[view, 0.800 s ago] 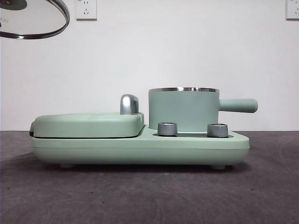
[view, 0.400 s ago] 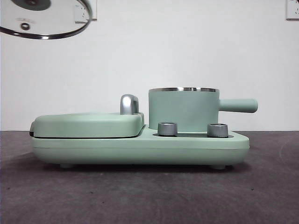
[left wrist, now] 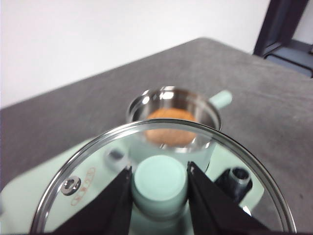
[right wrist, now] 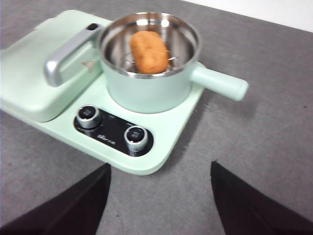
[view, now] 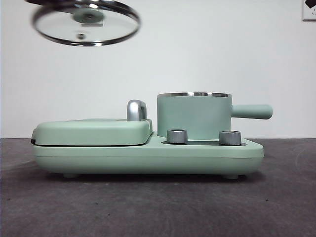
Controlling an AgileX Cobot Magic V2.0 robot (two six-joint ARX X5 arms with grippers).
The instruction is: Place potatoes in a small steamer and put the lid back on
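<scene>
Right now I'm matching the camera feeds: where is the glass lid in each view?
Front view: lid up high, left of the small steamer.
Left wrist view: lid fills the foreground, its knob between the left gripper jaws.
Right wrist view: not visible.
Shared landmark: the steamer.

There is one potato (right wrist: 149, 51), one small steamer (right wrist: 146, 58), one glass lid (view: 86, 22), one griddle cover (view: 94, 131), and two control knobs (right wrist: 89, 116) (right wrist: 135, 137).

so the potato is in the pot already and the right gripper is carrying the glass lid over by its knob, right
Not quite: it is the left gripper that is clamped on the knob of the lid, as the left wrist view shows. The right gripper is open and empty. The potato is indeed in the pot.
</scene>
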